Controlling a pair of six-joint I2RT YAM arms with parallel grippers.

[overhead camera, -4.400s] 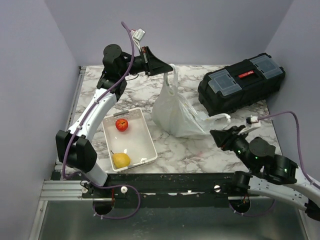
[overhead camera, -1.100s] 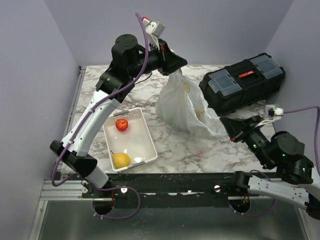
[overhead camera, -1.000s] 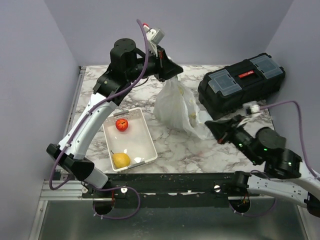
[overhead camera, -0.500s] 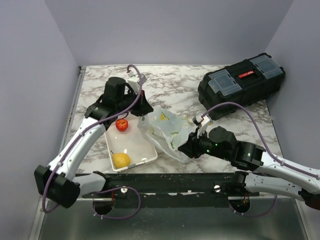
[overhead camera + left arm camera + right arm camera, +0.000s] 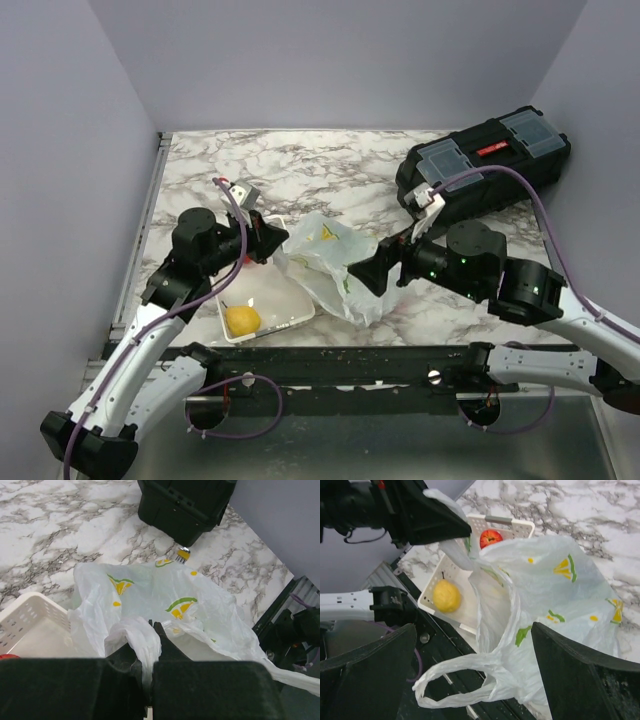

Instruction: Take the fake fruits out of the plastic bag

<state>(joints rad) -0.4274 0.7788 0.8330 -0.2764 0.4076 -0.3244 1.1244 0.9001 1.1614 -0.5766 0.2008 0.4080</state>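
Status: plastic bag [image 5: 325,262] slumped on counter [image 5: 330,170]

My L end effector [image 5: 150,647] is pinched tight on one twisted bag handle. My R end effector [image 5: 475,680] stands wide, w/ the other loop handle lying betw. its fingers. Bag sits just beside the white tray [image 5: 292,322], betw. both arms. I can't make out any fruit thru the plastic.
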